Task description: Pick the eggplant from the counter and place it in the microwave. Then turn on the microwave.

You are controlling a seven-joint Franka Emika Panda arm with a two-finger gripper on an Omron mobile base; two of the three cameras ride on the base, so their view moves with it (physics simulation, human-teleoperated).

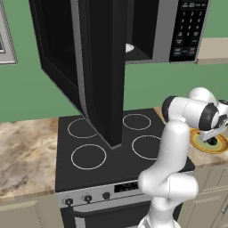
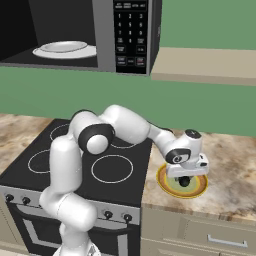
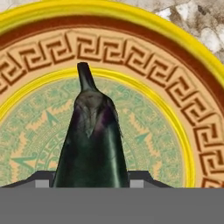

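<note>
Straddling the eggplant (image 3: 92,144) on the plate (image 3: 183,65), the claw (image 3: 91,183) seems narrowed around its fat, smooth, probably slippery middle.

eggplant (image 3: 92,144): glossy purple-black
plate (image 3: 175,83): yellow rim; orange key-pattern band; green centre
counter (image 2: 232,165): beige-brown marbled

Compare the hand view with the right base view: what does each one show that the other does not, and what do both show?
Hand view alone: the plate's key-pattern border and the eggplant's stem, with a finger on each side of it.

Right base view alone: the open microwave with a white dish inside, the stove, and the arm reaching down to the plate.

Both: the yellow-rimmed plate on the marbled counter, and the hand low over it.
</note>
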